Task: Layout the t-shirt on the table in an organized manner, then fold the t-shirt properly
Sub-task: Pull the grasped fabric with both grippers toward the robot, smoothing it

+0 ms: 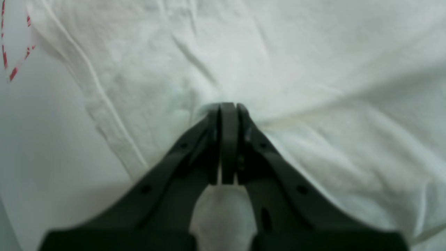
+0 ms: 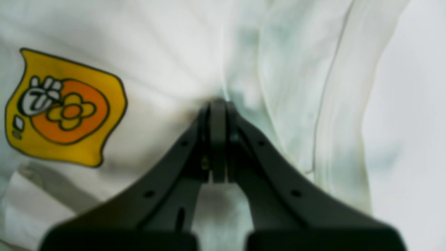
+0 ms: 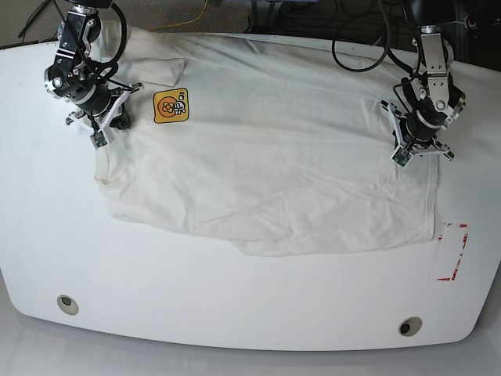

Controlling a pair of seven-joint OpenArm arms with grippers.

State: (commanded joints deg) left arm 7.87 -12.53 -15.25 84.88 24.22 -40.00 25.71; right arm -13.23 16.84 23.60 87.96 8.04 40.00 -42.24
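The off-white t-shirt lies spread and wrinkled across the white table. A small yellow-orange print faces up near its left end. My right gripper is at that left end, and in the right wrist view it is shut on a pinch of the t-shirt beside the print. My left gripper is at the shirt's right end. Seen from the left wrist, it is shut on a bunch of plain cloth near a stitched hem.
A red tape rectangle mark lies on the table right of the shirt's lower corner, and it also shows as red tape in the left wrist view. Two metal grommet holes sit near the front edge. Cables hang behind the table.
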